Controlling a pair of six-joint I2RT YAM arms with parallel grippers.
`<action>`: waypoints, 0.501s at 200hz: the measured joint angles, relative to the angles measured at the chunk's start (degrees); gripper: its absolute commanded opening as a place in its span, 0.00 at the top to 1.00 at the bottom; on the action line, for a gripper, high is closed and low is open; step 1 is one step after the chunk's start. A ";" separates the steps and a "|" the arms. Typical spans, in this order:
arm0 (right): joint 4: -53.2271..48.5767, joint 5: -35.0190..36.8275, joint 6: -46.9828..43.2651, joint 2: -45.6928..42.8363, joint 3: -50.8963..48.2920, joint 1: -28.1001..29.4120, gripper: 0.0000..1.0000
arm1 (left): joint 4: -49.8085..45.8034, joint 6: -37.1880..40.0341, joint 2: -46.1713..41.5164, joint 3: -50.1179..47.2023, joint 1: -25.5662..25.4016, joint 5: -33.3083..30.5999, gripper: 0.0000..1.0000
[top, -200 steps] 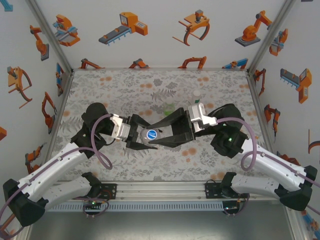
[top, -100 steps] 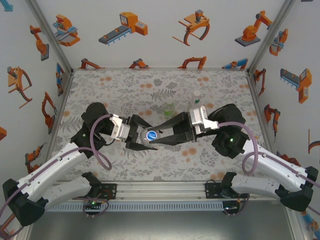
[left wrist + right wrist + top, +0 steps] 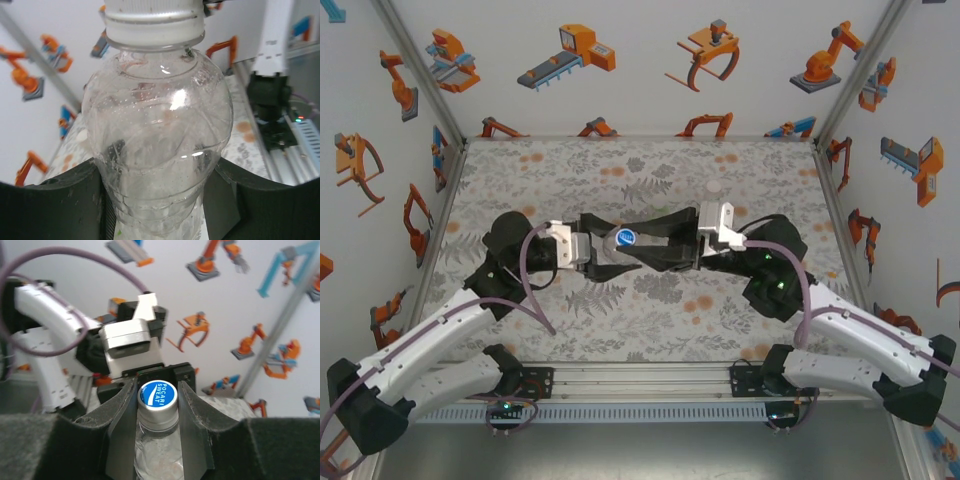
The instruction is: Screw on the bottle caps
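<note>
Found right claw point(image 3: 157, 390) clamped on the blue bottle cap point(image 3: 157, 394), one finger point(image 3: 121, 420) pressed against each side. Found left claw point(image 3: 157, 205) clamped around the body of the clear bottle point(image 3: 160, 130) carrying that cap. Located bottle at mid-worktop point(image 3: 520, 170) between the two claws, cap face upward. Noted white cap point(image 3: 715, 187) just beyond right wrist; body beneath not discernible.

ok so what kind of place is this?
Probably a lab test enclosure: walls printed with cartoon robot arms, aluminium frame posts, and a floral-patterned tabletop with a mounting rail at its near edge.
</note>
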 measured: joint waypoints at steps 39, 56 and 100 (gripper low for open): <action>6.69 15.89 3.76 3.58 -2.27 0.15 1.00 | 3.37 -1.90 2.21 -1.60 -0.35 -14.49 1.00; 8.44 23.96 4.98 5.03 -2.58 1.44 1.00 | 3.58 -2.56 3.15 -1.57 -0.76 -19.91 1.00; 9.55 43.54 6.51 8.09 -2.58 5.31 1.00 | 0.15 -2.91 5.77 -0.17 -1.40 -27.98 1.00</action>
